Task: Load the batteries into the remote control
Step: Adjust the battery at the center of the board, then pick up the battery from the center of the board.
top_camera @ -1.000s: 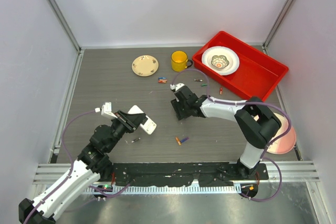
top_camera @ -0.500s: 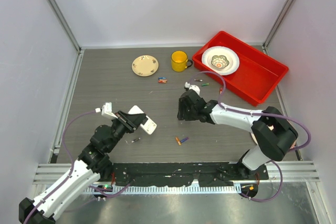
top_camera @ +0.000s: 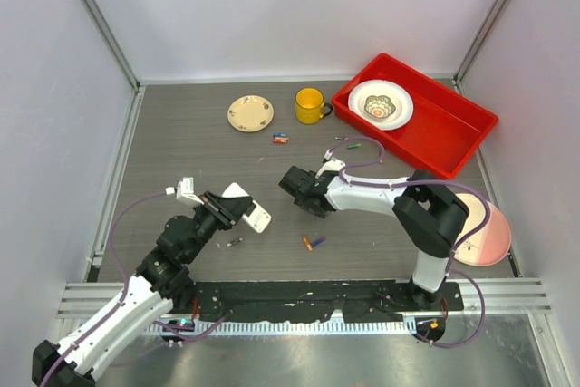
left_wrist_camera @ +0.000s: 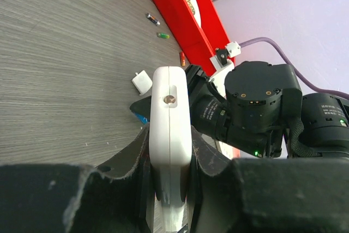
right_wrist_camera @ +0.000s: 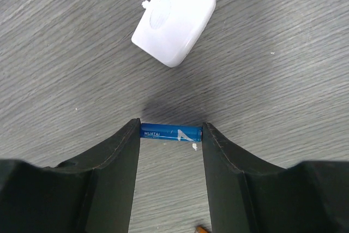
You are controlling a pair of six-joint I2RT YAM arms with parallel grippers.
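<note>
My left gripper (top_camera: 231, 208) is shut on the white remote control (top_camera: 249, 208) and holds it flat above the table; in the left wrist view the remote (left_wrist_camera: 170, 113) stands between the fingers. My right gripper (top_camera: 294, 185), just right of the remote, is shut on a blue battery (right_wrist_camera: 163, 133), held end to end between its fingertips, low over the table. A small white battery cover (right_wrist_camera: 173, 17) lies on the table beyond it. Loose batteries lie on the table: an orange and purple pair (top_camera: 313, 243), an orange and blue pair (top_camera: 280, 139), a green one (top_camera: 353, 145) and a dark one (top_camera: 235, 242).
A yellow mug (top_camera: 309, 104) and a small patterned plate (top_camera: 250, 113) stand at the back. A red tray (top_camera: 471, 120) with a white bowl (top_camera: 381, 103) is at the back right. A pink plate (top_camera: 485, 237) lies at the right edge.
My right gripper has turned almost on the spot with the blue battery in it. The left arm and remote have not moved.
</note>
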